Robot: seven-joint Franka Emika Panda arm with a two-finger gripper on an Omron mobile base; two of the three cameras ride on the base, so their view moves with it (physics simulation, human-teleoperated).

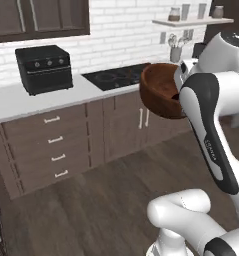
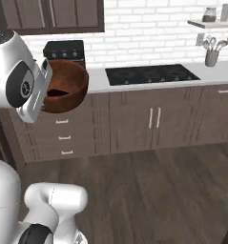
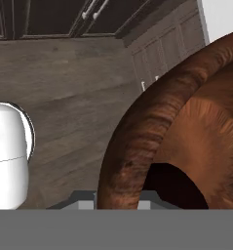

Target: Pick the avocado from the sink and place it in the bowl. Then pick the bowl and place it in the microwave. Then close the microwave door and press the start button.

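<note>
Bowl (image 1: 161, 90) is up in the air at my wrist, tilted a little, mouth facing up. My pincer (image 3: 119, 197) is clamped on its rim: in the hand view the wall of the bowl runs straight down between the tips. A dark shape sits low inside the bowl (image 3: 179, 188); could be the avocado, can't tell for sure.

Bowl hangs clear of the counter (image 1: 21, 100), above the wooden floor (image 2: 158, 190), in front of the cabinet drawers (image 2: 63, 138).

Around it:
- black countertop oven (image 1: 44, 67) on the counter, well to the left in the left base view; in the right base view it sits right behind the bowl.
- black cooktop (image 2: 151, 74) set into the counter, just past the bowl.
- utensil holder (image 2: 211, 57) at the far end of the counter, jars on a wall shelf (image 2: 211, 23) above it.
- dark upper cabinets (image 1: 36, 17) above the oven.

My own forearm covers the bowl's right edge in the left base view.
</note>
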